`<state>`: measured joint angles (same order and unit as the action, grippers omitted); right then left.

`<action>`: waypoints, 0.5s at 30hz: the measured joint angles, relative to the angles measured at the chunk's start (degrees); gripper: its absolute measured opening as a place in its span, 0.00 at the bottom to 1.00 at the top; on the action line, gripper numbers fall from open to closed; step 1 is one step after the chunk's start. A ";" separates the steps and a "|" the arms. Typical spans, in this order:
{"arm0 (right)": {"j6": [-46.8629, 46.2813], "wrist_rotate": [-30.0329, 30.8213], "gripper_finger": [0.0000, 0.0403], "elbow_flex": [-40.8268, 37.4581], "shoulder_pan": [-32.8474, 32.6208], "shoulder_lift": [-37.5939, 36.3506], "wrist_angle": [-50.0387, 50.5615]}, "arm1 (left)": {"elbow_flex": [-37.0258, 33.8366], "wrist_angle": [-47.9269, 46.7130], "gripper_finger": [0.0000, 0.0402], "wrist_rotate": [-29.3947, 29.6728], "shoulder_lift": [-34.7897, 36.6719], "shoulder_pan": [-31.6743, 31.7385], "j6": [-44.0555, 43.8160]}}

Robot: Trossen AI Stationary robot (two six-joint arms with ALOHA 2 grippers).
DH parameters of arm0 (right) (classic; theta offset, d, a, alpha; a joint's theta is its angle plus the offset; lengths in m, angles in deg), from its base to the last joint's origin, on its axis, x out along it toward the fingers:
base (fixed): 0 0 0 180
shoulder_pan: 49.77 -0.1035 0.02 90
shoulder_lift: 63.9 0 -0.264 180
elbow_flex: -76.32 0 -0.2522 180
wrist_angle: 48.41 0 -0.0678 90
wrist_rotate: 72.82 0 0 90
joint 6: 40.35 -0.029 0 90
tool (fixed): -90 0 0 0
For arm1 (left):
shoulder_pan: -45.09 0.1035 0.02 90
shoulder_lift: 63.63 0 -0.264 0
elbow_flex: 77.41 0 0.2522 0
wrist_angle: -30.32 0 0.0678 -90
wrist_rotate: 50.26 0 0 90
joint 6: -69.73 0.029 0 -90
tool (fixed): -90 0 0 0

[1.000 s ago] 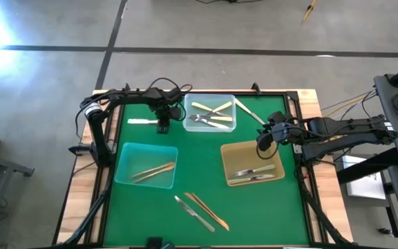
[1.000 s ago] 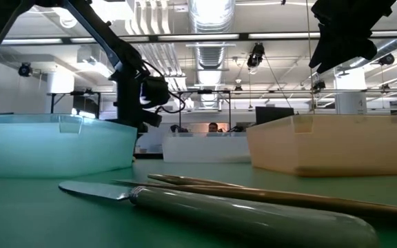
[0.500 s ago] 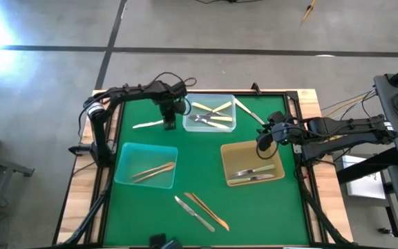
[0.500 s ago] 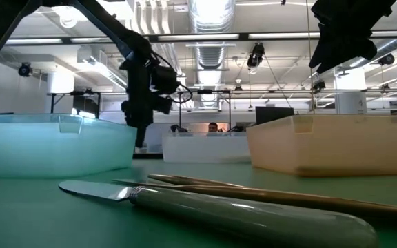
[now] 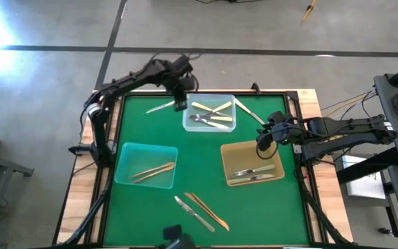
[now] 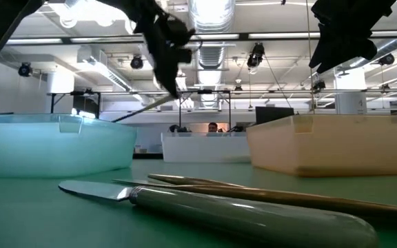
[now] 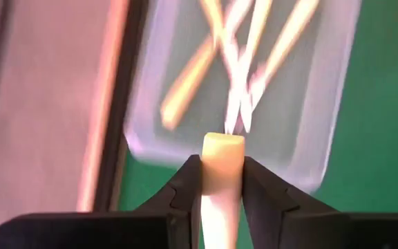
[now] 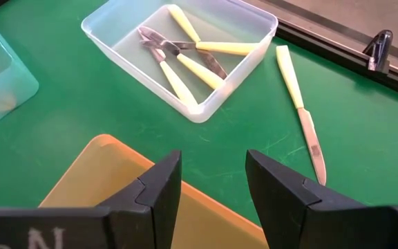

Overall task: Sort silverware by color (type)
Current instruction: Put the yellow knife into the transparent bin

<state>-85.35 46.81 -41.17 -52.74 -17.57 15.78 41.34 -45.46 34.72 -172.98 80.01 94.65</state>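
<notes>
My left gripper (image 5: 179, 105) is raised over the table's far side, just left of the white tray (image 5: 228, 127), shut on a cream-white utensil (image 5: 159, 108). The white tray holds several cream-handled pieces (image 8: 185, 55). Gold pieces (image 5: 150, 171) lie in the teal tray (image 5: 124, 155) and silver ones (image 5: 253, 173) in the yellow tray (image 5: 228, 155). A cream knife (image 8: 297, 86) lies flat on the mat right of the white tray. A silver knife (image 5: 190, 211) and a gold piece (image 5: 208, 211) lie near the front edge. My right gripper (image 8: 213, 181) hangs open above the yellow tray. My left gripper pinches the cream utensil's handle (image 7: 221, 149) between its two fingers, close to the handle's blunt end, which juts out just past the fingertips. The fingers come steeply from above. The utensil is lifted clear and slants down toward the table's left (image 6: 133, 114).
The three trays take up the mat's middle and far part. The two loose pieces near the front edge fill the foreground of the low view (image 6: 253, 210). Bare green mat (image 5: 144, 131) lies between the left arm and the teal tray.
My left gripper has risen well above the mat and gone toward the far edge and the white tray. The cream utensil, flat on the mat a second ago, is now lifted clear and tipped, its far end hanging lower toward the left.
</notes>
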 joint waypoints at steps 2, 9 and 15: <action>-0.01 0.00 0.38 0.00 0.00 0.00 0.01 | 3.59 2.06 0.15 -3.05 -0.45 -0.15 -0.44; -0.01 0.00 0.38 0.00 0.01 0.00 0.01 | 9.92 14.61 0.15 -15.61 -3.03 -0.51 -3.42; 0.01 0.00 0.38 0.00 0.00 0.00 0.00 | 12.36 15.85 0.15 -18.63 -9.15 -2.21 -3.22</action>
<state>-85.35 46.81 -41.17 -52.75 -17.57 15.78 53.70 -29.60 16.10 -182.13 77.80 91.43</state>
